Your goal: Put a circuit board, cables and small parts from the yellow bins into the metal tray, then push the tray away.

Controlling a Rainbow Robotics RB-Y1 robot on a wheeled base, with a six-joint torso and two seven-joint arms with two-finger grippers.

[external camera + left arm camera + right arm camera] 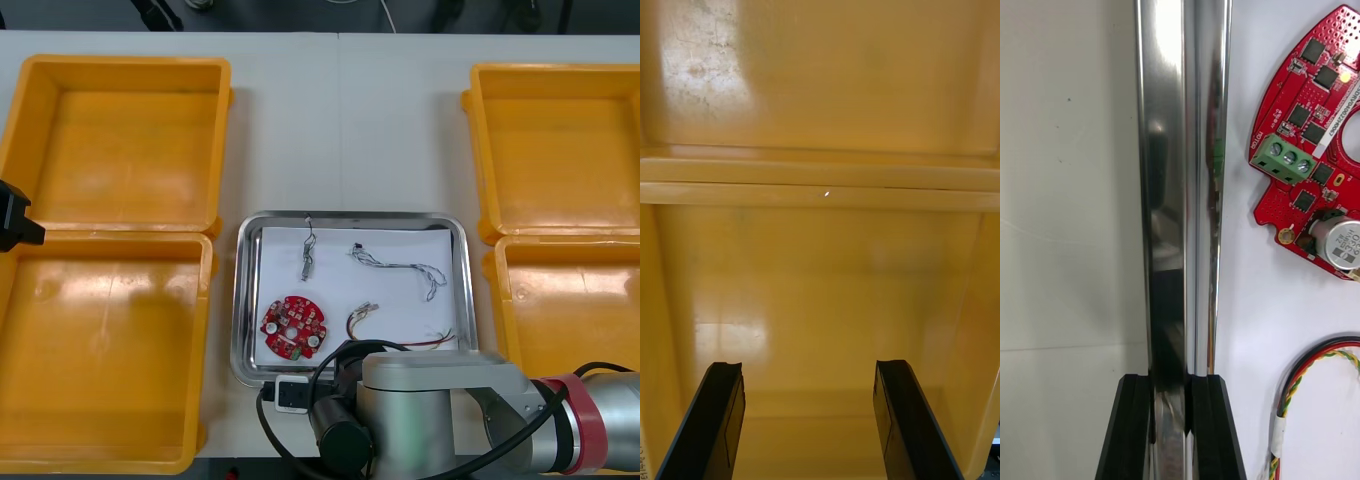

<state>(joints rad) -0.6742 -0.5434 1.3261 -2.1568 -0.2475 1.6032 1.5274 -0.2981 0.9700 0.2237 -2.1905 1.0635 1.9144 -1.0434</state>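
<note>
The metal tray [252,300] sits mid-table with a white inside. It holds a round red circuit board [292,326], a twisted blue and white cable [400,268], a red and yellow cable [362,318] and a small metal part [307,252]. My right arm [430,400] covers the tray's near edge. In the right wrist view my right gripper [1174,427] is shut on the tray's shiny rim [1180,187], one finger on each side; the circuit board [1315,142] and the red and yellow cable [1300,390] lie just inside. My left gripper [811,424] hangs open over the left bins.
Two yellow bins [120,140] [100,350] stand left of the tray and two more [560,140] [580,300] to its right, all bare inside. The left arm [12,218] shows at the far left edge. Bare table lies beyond the tray.
</note>
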